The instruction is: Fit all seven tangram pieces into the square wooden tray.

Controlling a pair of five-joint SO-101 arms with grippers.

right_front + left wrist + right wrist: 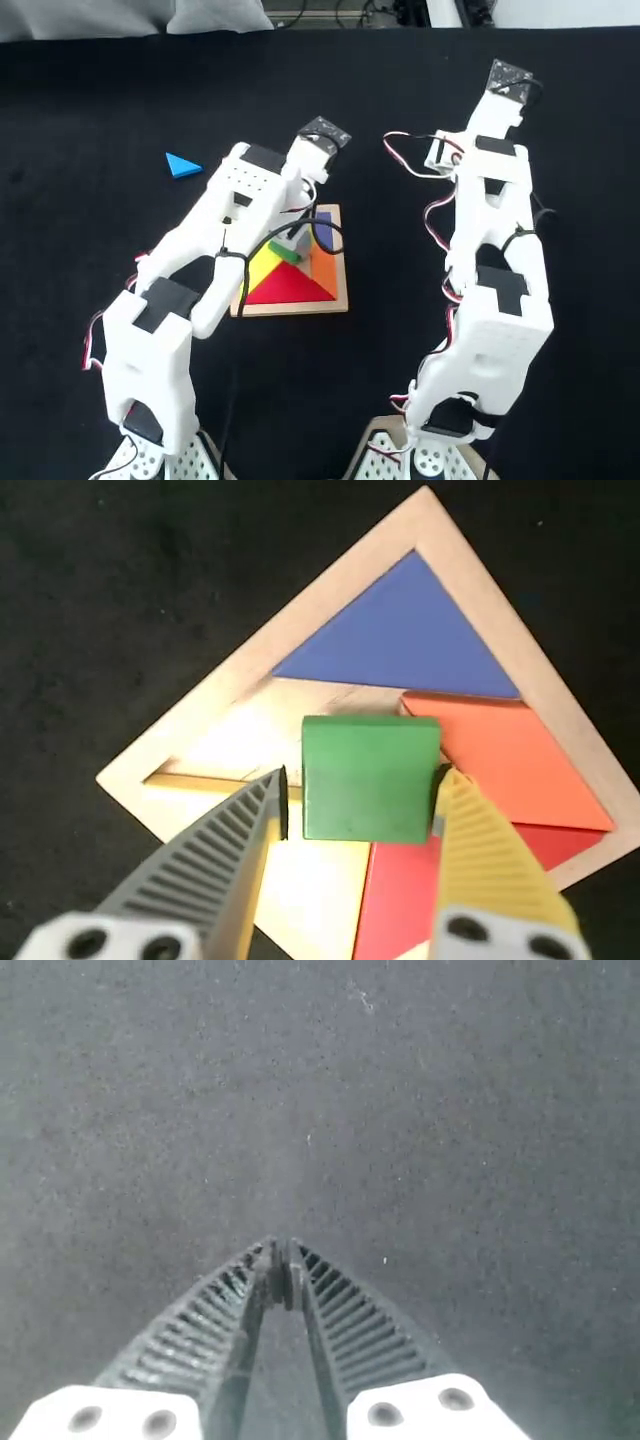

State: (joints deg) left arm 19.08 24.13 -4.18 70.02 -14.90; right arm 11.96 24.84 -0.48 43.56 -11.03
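The square wooden tray (240, 680) holds a dark blue triangle (400, 630), an orange piece (510, 770), a red triangle (400, 900) and a yellow piece (260, 268). My left gripper (360, 785) is opening around a green square (370, 777) over the bare wooden part in the tray's middle. In the high view the green square (286, 252) shows under the left arm, above the tray (338, 300). A light blue triangle (182, 165) lies on the cloth, far left of the tray. My right gripper (285, 1265) is shut on nothing, over bare black cloth.
Black cloth covers the whole table (400, 120). The right arm (495, 200) stretches toward the back right, well apart from the tray. Cables hang along both arms.
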